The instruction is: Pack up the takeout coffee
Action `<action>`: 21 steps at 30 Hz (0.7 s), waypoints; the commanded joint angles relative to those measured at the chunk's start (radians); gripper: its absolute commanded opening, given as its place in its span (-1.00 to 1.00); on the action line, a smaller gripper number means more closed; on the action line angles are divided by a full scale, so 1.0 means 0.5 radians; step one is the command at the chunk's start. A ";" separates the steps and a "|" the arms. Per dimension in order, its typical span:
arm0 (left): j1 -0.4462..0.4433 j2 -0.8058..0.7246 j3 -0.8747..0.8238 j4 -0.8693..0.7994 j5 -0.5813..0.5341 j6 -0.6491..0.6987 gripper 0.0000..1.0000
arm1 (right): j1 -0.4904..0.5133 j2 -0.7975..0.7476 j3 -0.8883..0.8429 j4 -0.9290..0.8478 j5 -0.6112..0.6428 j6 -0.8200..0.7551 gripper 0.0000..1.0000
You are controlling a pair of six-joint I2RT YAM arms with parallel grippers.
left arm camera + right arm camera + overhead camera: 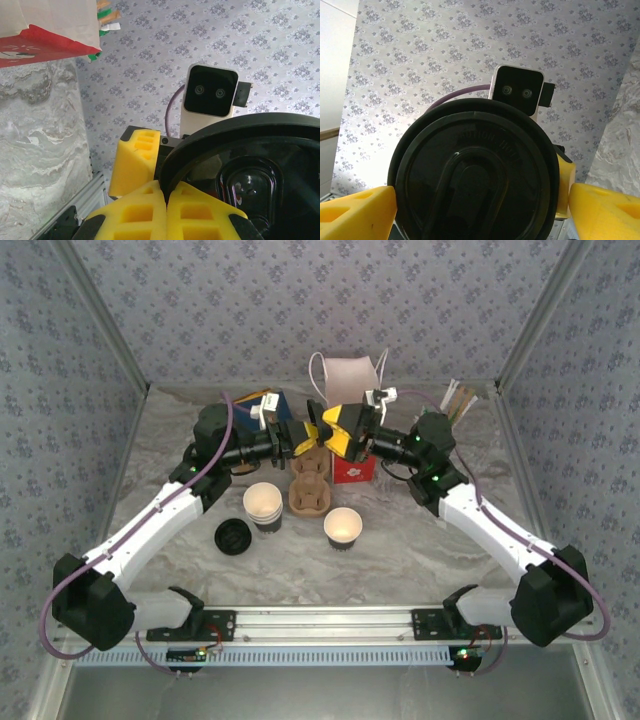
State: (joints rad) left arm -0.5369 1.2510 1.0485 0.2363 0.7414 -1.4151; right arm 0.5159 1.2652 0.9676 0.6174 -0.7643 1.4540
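**A:** Entry. Where is the cup?

**B:** The cup (342,528) stands upright and open on the table (420,550). It is near the front right corner of the cardboard carrier (310,485). Its inside is cream and its wall is dark.

**A:** And the lid?

**B:** The lid (475,175) is off the table, held up on edge between the two arms. In the top view it sits over the far end of the carrier, in front of the paper bag (350,380). Its raised face is turned toward the right wrist camera.

**A:** Left gripper?

**B:** The left gripper (166,192) has its yellow pads pressed together. The lid's rim comes out from between them, so the lid is pinched at its edge.

**A:** Right gripper?

**B:** The right gripper (482,200) is spread wide, with one finger (357,210) on each side of the lid. I cannot tell whether either pad touches the rim.

**A:** Anything else on the table?

**B:** A second cup (262,505), taller and also open, stands just left of the carrier. A spare lid (232,537) lies flat beside that cup, on its near left. The bag is white with a red lower part and stands at the carrier's far right.
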 commanded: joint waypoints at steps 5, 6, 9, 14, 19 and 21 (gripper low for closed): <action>-0.003 -0.025 0.001 0.055 0.034 0.039 -1.00 | -0.029 -0.059 0.050 -0.001 -0.040 -0.047 0.82; -0.004 -0.023 0.002 0.055 0.036 0.038 -1.00 | -0.027 -0.050 0.056 0.020 -0.051 -0.035 0.81; -0.006 -0.020 0.006 0.051 0.038 0.041 -1.00 | -0.010 -0.038 0.072 0.063 -0.070 -0.015 0.81; -0.003 -0.012 0.003 0.055 0.036 0.041 -1.00 | 0.028 -0.003 0.110 0.079 -0.093 -0.027 0.80; -0.005 -0.011 -0.002 0.051 0.036 0.044 -1.00 | 0.030 -0.003 0.132 0.062 -0.094 -0.049 0.78; -0.006 -0.008 0.001 0.050 0.039 0.046 -1.00 | 0.028 -0.005 0.138 0.033 -0.094 -0.063 0.78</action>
State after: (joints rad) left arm -0.5358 1.2510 1.0485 0.2428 0.7406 -1.4147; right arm 0.5159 1.2659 0.9867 0.6044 -0.7799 1.4467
